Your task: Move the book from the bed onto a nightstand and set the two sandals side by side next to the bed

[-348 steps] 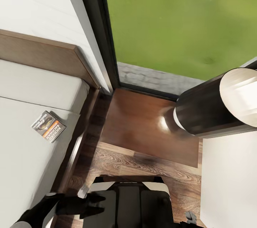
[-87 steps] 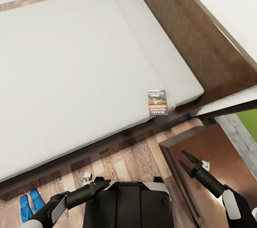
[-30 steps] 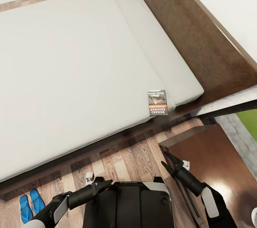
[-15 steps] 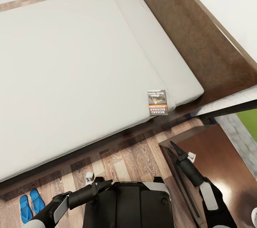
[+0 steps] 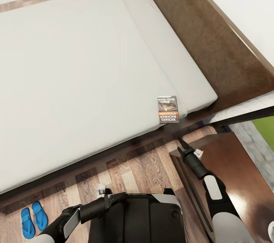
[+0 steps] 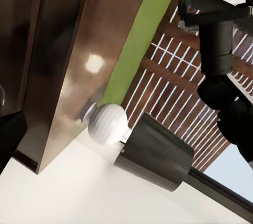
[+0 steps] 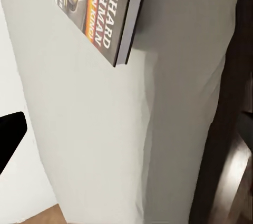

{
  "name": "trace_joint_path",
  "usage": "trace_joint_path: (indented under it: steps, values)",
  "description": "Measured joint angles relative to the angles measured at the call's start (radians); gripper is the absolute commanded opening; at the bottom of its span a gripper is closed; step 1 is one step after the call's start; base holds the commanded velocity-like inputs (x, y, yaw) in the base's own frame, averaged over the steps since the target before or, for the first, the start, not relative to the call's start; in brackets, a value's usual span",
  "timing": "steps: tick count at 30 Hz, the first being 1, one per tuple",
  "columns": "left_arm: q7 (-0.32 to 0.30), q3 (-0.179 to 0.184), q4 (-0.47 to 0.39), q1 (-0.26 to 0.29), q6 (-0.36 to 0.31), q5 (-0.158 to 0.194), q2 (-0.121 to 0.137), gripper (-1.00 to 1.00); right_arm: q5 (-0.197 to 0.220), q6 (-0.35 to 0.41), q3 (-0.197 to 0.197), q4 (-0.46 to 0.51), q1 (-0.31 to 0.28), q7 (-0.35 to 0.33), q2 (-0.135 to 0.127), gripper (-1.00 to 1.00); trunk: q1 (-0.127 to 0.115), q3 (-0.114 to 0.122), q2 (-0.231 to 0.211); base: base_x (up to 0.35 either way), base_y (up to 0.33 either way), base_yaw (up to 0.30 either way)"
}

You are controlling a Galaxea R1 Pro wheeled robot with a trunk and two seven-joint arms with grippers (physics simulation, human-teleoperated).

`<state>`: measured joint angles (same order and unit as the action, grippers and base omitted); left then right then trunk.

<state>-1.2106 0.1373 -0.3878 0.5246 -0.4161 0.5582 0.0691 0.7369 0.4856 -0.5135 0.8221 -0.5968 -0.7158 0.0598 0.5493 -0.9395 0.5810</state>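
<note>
Since the previous pictures the right end effector point(image 5: 180, 141) has swung off the nightstand point(image 5: 236, 167) toward the bed point(image 5: 76, 75), so it now points up at the book point(image 5: 168, 109), which lies flat at the mattress's near corner, just beside the edge and easy to reach. Its fingers look wide apart, holding nothing. The left end effector point(image 5: 118, 197) hangs idle by the trunk; I cannot tell its opening. Both sandals point(image 5: 33, 218) lie paired on the floor point(image 5: 140, 167) beside the bed.

The right gripper point(image 5: 179, 141) has moved up from over the nightstand point(image 5: 228, 167) toward the bed point(image 5: 95, 64) edge, just below the book point(image 5: 168, 109). The left gripper point(image 5: 114, 197) slid a little right
</note>
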Motion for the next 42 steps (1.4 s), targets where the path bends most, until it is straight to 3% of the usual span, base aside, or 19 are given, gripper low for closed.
trace_joint_path:
  steps: [9, 12, 15, 18, 26, 30, 33, 42]
  values:
    - [0.003, 0.000, -0.001, 0.000, 0.000, 0.001, -0.005, 1.00, 0.002, -0.053, 0.000, -0.026, -0.006, 0.006, 0.005, 1.00, 0.000, 0.000, 0.000, 0.000, 0.000, 0.000]
    - [0.003, 0.001, -0.001, 0.000, 0.000, 0.001, -0.015, 1.00, 0.019, -0.055, 0.000, -0.026, -0.041, 0.005, 0.006, 1.00, 0.000, 0.000, 0.000, 0.000, 0.000, 0.000]
    - [0.003, 0.000, -0.001, 0.000, 0.000, 0.000, -0.029, 1.00, 0.106, -0.050, 0.000, -0.027, -0.096, 0.004, 0.005, 1.00, 0.000, 0.000, 0.000, 0.000, 0.000, 0.000]
    - [0.003, 0.000, -0.001, 0.000, 0.000, 0.000, -0.032, 1.00, 0.156, -0.046, 0.007, -0.027, -0.107, 0.001, 0.005, 1.00, 0.000, 0.000, 0.000, 0.000, 0.000, 0.000]
    - [0.005, 0.005, -0.002, 0.000, 0.001, 0.000, -0.033, 1.00, 0.168, -0.072, 0.041, -0.031, -0.112, 0.005, 0.005, 1.00, 0.000, 0.000, 0.000, 0.000, 0.000, 0.000]
    - [0.006, 0.011, -0.001, 0.000, 0.001, 0.000, -0.033, 1.00, 0.165, -0.204, 0.047, -0.068, -0.113, 0.007, 0.005, 1.00, 0.000, 0.000, 0.000, 0.000, 0.000, 0.000]
    - [0.007, 0.012, -0.001, 0.000, 0.002, 0.000, -0.033, 1.00, 0.165, -0.241, 0.048, -0.078, -0.113, 0.008, 0.005, 1.00, 0.000, 0.000, 0.000, 0.000, 0.000, 0.000]
    - [0.007, 0.012, 0.000, 0.000, 0.001, 0.000, -0.033, 1.00, 0.170, -0.265, 0.048, -0.083, -0.113, 0.008, 0.005, 1.00, 0.000, 0.000, 0.000, 0.000, 0.000, 0.000]
